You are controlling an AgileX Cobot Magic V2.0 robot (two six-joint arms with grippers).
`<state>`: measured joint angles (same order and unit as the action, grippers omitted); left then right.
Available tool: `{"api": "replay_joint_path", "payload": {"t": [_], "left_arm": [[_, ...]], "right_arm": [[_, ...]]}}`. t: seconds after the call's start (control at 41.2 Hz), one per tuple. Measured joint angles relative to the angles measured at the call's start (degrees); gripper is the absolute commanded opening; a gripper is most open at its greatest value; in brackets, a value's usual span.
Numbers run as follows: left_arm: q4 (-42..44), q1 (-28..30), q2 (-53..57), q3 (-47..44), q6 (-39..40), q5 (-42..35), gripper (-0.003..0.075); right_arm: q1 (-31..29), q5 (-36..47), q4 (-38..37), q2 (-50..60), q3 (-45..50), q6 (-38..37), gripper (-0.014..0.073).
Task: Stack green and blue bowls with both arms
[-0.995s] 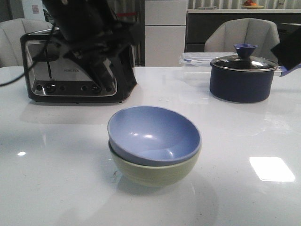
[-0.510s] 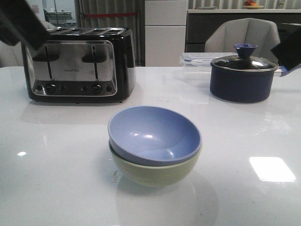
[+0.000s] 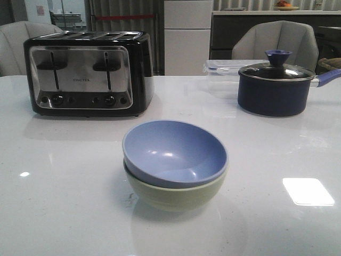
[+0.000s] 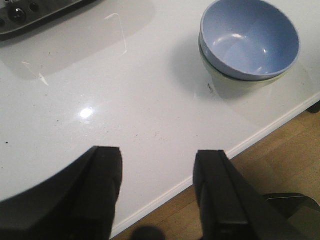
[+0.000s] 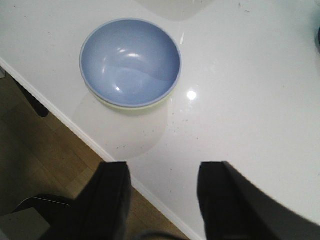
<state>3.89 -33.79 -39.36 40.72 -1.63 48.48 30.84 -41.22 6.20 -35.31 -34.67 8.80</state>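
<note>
Blue bowl (image 4: 250,39) nested in green bowl (image 3: 176,193), well apart from both open hands, left hand (image 4: 157,190), right hand (image 5: 162,197)

The blue bowl (image 5: 130,62) sits nested inside the green bowl (image 5: 131,106) — only a thin pale-green crescent shows under its lower rim. The pair rests on the white table (image 5: 240,90) in the upper left of the frame, close to the table's edge, which runs diagonally from the left side down toward the bottom centre. Beyond that edge lies brown wooden floor (image 5: 45,155) in the lower left. Two small bright reflections glint inside the bowl and one on the tabletop just to its right. The right gripper (image 5: 165,200) fills the bottom — its two dark fingers (image 5: 112,200) spread apart with nothing between them, hanging over the table's edge.
</note>
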Motion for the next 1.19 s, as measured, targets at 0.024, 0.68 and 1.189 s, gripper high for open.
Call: {"api": "replay_joint_path", "payload": {"t": [0.024,0.68,1.189], "left_arm": [[0.1,0.0,0.4,-0.3,0.1,0.0,0.0401],[0.2,0.0,0.6,-0.8,0.4,-1.5,0.0093],[0.4,1.2,2.2,-1.3,0.4,-2.2,0.0093]], "right_arm": [[0.0,-0.1,0.0,1.0,1.1,-0.1,0.0434],[-0.1,-1.5,0.0,4.6,5.5,-0.4,0.0057],[-0.1,-2.0,0.0,4.6,5.5,-0.5,0.0057]]}}
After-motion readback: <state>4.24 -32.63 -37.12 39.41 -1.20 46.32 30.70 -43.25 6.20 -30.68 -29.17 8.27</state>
